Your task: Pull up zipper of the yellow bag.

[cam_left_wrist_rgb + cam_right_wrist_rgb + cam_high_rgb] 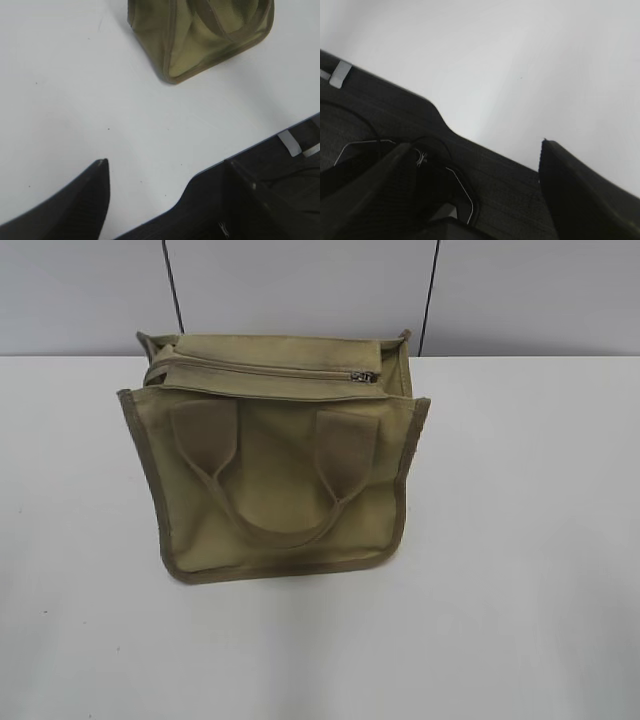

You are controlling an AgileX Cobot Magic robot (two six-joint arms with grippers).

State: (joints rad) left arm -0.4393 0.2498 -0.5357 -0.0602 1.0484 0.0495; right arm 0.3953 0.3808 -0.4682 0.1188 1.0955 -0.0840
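Observation:
The yellow bag (275, 465) stands on the white table (520, 540) at the back centre, its two looped handles hanging down the front face. The zipper (270, 369) runs along the top. Its silver slider (363, 376) sits at the right end. Neither gripper shows in the exterior view. In the left wrist view the bag's lower part (200, 35) lies far ahead of my left gripper (167, 162), which is open and empty above the table's near edge. My right gripper (475, 144) is open and empty, with no bag in its view.
A grey panelled wall (300, 285) rises behind the table. The dark base beyond the table's front edge (280, 165) shows under both grippers, also in the right wrist view (380, 105). Bare white tabletop (320, 650) lies around the bag.

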